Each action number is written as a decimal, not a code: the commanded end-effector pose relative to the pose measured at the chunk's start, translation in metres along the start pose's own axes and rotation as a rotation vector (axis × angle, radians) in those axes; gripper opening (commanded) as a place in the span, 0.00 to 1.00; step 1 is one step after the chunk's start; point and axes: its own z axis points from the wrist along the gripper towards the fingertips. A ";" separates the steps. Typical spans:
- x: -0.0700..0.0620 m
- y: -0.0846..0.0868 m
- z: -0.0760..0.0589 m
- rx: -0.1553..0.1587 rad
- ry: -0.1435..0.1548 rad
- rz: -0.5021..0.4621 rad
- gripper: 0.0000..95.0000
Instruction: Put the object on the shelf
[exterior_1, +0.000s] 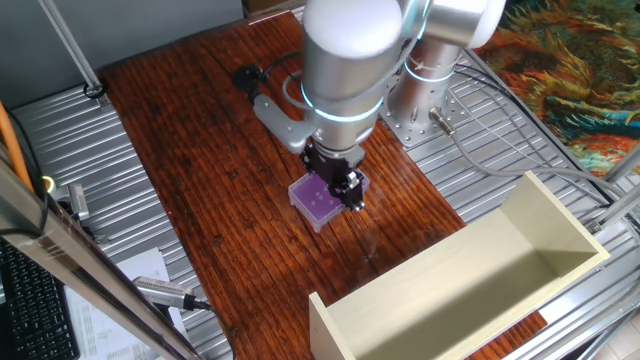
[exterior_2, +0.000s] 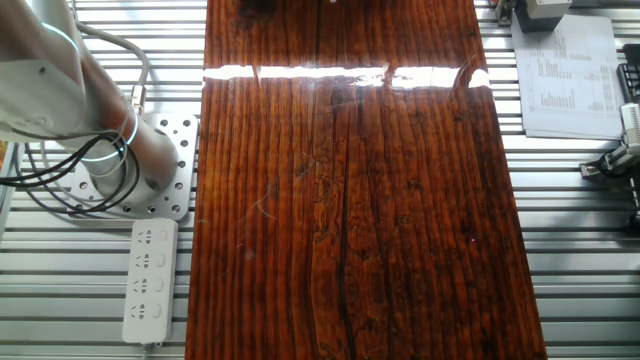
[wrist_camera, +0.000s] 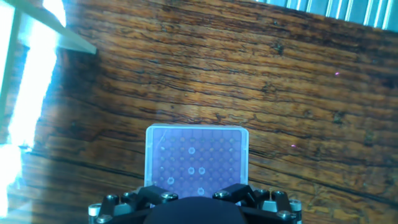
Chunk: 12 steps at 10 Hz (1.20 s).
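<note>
The purple box (exterior_1: 318, 201) is a small flat translucent box with pale dots on its top, seen against the dark wooden table (exterior_1: 200, 190). My gripper (exterior_1: 347, 190) is at the box's right end, with its black fingers there too. In the hand view the box (wrist_camera: 196, 157) fills the lower middle, and its near end runs under the gripper body (wrist_camera: 196, 208). The fingertips are hidden, so I cannot tell whether they grip the box. The cream shelf (exterior_1: 480, 280) is a large open trough at the front right, apart from the box. The other fixed view shows neither.
The arm's base (exterior_1: 425, 105) stands on the metal plate behind the box. A black camera sits on the arm's wrist bracket, above the table. Papers and tools (exterior_1: 150, 285) sit at the left. The other fixed view shows a power strip (exterior_2: 150, 278).
</note>
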 end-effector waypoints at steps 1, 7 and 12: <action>0.002 -0.001 0.000 -0.080 -0.031 0.016 0.00; 0.007 0.028 -0.052 -0.106 -0.009 0.080 0.00; 0.002 0.069 -0.070 -0.106 -0.011 0.133 0.00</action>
